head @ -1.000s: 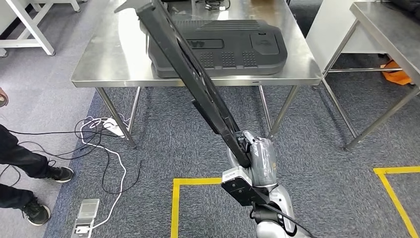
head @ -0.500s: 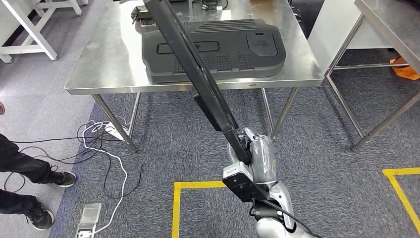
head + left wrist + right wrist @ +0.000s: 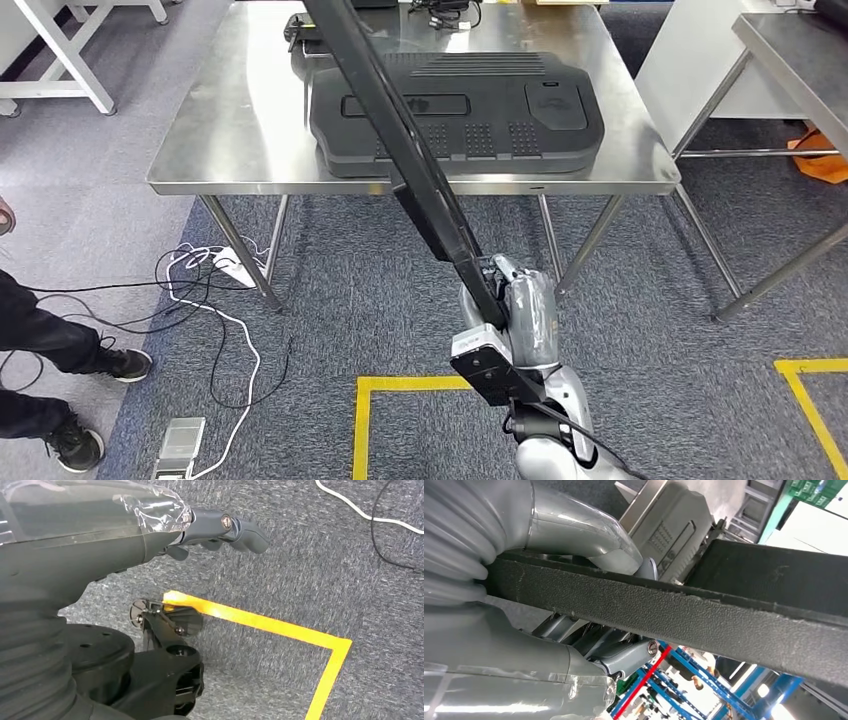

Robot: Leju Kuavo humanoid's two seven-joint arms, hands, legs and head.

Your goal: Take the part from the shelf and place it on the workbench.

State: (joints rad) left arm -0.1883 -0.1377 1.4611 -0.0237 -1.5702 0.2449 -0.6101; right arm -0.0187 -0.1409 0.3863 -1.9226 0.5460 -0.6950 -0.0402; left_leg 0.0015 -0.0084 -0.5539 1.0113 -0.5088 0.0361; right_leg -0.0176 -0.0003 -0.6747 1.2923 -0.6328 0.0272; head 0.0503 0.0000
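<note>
My right hand [image 3: 522,312] grips the lower end of a long black panel part [image 3: 400,150], seen edge-on. The part slants up and to the left from the hand, crossing in front of the steel workbench [image 3: 230,130] and running out of the picture's top. In the right wrist view the thick grey thumb [image 3: 589,535] presses on the part's rough black edge [image 3: 704,610], with the fingers [image 3: 624,655] wrapped on the other side. A second, wide black moulded part [image 3: 500,110] lies flat on the workbench. My left hand [image 3: 220,527] hangs over the carpet, fingers apart and holding nothing.
A person's legs and shoes [image 3: 50,340] stand at the left, beside loose cables [image 3: 210,290] and a floor pedal [image 3: 175,445]. Yellow floor tape [image 3: 400,385] marks the carpet near me. Another steel table [image 3: 790,60] stands to the right, with an orange object [image 3: 825,150] under it.
The whole view has shifted: the workbench now sits lower and further right in the picture, so the camera moved. My right hand keeps the same hold on the part.
</note>
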